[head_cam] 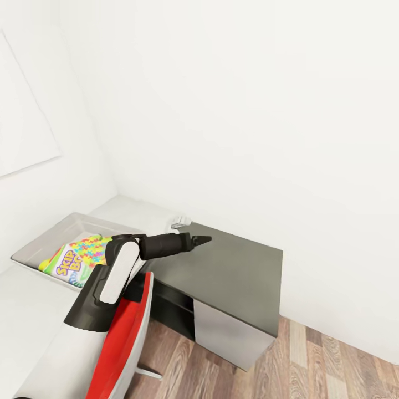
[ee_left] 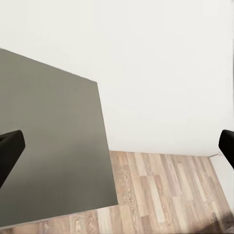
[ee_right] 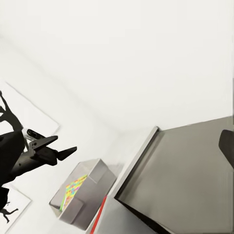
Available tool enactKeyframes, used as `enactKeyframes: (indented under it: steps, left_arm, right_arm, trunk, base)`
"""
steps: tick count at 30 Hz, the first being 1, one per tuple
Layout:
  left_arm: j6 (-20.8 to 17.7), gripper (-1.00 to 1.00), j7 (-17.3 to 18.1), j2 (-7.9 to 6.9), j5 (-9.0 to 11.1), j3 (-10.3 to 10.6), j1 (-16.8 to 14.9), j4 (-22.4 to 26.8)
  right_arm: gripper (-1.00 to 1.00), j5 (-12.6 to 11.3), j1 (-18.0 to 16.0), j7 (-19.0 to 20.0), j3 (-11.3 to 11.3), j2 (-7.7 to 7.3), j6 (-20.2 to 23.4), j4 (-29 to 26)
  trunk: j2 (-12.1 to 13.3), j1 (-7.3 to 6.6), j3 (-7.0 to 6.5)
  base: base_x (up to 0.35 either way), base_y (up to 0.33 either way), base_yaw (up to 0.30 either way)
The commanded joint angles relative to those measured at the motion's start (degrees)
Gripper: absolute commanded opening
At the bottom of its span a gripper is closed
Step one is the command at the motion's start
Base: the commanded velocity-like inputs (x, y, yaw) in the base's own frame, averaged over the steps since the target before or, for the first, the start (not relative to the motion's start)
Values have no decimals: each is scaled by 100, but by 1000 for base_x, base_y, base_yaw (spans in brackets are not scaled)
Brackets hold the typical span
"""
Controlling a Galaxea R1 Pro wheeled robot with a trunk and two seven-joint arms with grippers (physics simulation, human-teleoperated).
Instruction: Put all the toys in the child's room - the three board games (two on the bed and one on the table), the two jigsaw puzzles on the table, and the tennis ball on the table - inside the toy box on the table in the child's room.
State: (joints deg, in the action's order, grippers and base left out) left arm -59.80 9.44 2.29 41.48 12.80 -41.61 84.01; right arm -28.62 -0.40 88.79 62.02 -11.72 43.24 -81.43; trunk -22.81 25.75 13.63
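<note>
My left pincer (head_cam: pixel 202 240) is hanging spread wide and holding nothing, its two fingers (ee_left: pixel 9 146) sitting at opposite edges of the left wrist view with only bare surface between them. I am taking in the room from the biggest thing down. The white wall (head_cam: pixel 249 111) is closing off everything ahead, and the wood-plank floor (head_cam: pixel 310 360) is running along its foot. The dark cabinet (head_cam: pixel 238 277) is standing against that wall, and my left arm is reaching out level over its top. I judge this to be a carrying or parking pose rather than a reach, since nothing is lying under the fingers. The pale table (head_cam: pixel 33 321) is adjoining the cabinet on my left, and the toy box (head_cam: pixel 33 247) is resting on it against the side wall, probably set there so that I can drop things in from above. A board game reading SKIP-BO (head_cam: pixel 69 265) is lying flat inside it, with a bright jigsaw puzzle (head_cam: pixel 93 246) lying beside it and touching it, so I judge part of the tidying done. The toy box is sitting well apart from my left pincer, back beside the elbow of that arm and to my left of the fingertips, which are pointing away from it. My right pincer (ee_right: pixel 117 146) is looking open too, with one finger (ee_right: pixel 226 144) at the edge of its view, and it is facing the cabinet and the toy box from farther off.
</note>
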Motion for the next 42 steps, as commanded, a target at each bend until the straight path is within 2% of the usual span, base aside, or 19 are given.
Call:
enactKeyframes:
  steps: [1,11,21,37,42]
  left_arm:
    - [-20,100,59,2,-61,-6,-5,1]
    - [-20,100,65,-10,-61,-11,-5,1]
    - [-20,100,66,-273,-17,-19,-5,1]
    - [-20,100,75,-403,0,-24,3,1]
    - [-20,100,75,-416,4,-118,4,1]
  right_arm:
    - [100,-3,-4,15,3,-2,61,1]
    - [100,-3,-4,15,9,-5,54,103]
    - [100,-3,-4,15,11,-10,54,150]
    - [100,5,-4,14,11,-12,53,161]
    - [100,5,-4,9,11,-14,50,162]
  trunk:
    - [-10,3,1]
    - [-10,3,-88]
    - [-10,3,-177]
    - [-10,3,-320]
    - [-10,3,-365]
  base:
    - [-56,0,-120]
    - [-20,0,-120]
    - [-2,0,-120]
    - [0,0,-120]
    - [0,-1,-129]
